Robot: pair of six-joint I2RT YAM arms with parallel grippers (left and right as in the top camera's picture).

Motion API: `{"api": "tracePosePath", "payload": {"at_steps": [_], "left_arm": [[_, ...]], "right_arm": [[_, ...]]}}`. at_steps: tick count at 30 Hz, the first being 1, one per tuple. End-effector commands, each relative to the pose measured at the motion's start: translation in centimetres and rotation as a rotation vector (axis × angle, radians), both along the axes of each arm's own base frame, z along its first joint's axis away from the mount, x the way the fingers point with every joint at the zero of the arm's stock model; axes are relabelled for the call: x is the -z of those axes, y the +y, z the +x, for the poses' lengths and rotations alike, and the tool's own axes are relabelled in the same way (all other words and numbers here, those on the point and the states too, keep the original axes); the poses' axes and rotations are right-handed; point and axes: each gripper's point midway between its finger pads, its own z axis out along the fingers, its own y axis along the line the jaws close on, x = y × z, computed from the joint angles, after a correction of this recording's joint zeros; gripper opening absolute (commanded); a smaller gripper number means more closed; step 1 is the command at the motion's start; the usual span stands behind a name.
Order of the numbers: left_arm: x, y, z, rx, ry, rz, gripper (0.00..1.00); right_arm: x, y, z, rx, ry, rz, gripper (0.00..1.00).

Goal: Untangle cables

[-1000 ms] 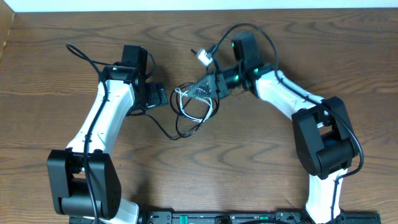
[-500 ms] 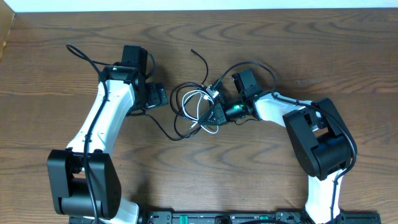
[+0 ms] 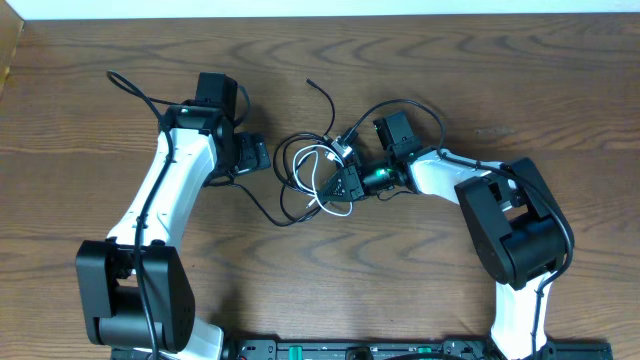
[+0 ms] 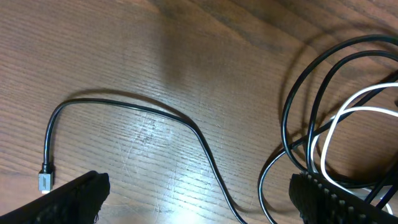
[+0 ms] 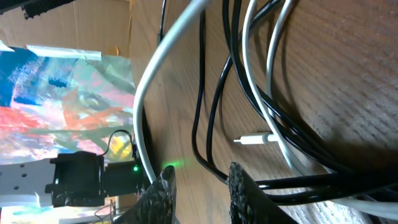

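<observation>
The fingers (image 4: 78, 198) of the left gripper (image 4: 199, 186) stood spread wide, low over the wooden table (image 3: 120, 60), with nothing between them but bare wood and one black cable (image 4: 186, 124) that ran under the gap. That cable lay loose on the table. Its small silvery plug (image 4: 44, 181) sat just beside one fingertip, and from there the cord rose, arched to the right and dropped out of the wrist view's lower edge. To the right of it, between the two arms in the overhead view, lay the tangle (image 3: 312, 172). There, black loops (image 4: 297, 106) coiled over one another with the white cable (image 4: 357, 111) threaded through them, all resting on the table but for one white strand that arched up off it. One black end (image 3: 318, 92) strayed from the heap towards the far side of the table. A white plug (image 5: 255, 139) lay flat on the wood among the black cords. At the right side of the heap sat the right gripper (image 5: 202, 186), down at table level. Its fingers (image 5: 160, 194) stood a little apart, a narrow strip of wood showing between them, and black cords crossed just ahead of the tips. Whether either tip touched a cord could not be told, and nothing was seen pinched.
</observation>
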Motion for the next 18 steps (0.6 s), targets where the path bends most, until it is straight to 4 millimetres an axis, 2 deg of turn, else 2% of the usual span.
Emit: {"api": "tracePosePath", "payload": {"at_steps": [1, 4, 11, 15, 18], "left_arm": [[0.4, 0.2, -0.3, -0.004, 0.014, 0.013, 0.98], [0.4, 0.2, -0.3, -0.004, 0.014, 0.013, 0.98], [0.4, 0.2, -0.3, -0.004, 0.014, 0.013, 0.98], [0.4, 0.2, -0.3, -0.004, 0.014, 0.013, 0.98], [0.4, 0.2, -0.3, -0.004, 0.014, 0.013, 0.98]], "right_arm": [[-0.8, 0.7, -1.0, -0.058, -0.007, 0.073, 0.26], [-2.1, 1.0, -1.5, -0.109, -0.004, 0.167, 0.28], [-2.3, -0.4, 0.3, -0.061, -0.032, 0.177, 0.37], [-2.8, -1.3, 0.9, -0.054, -0.032, 0.206, 0.56], [-3.3, -1.2, 0.3, -0.087, -0.035, 0.246, 0.6]]}}
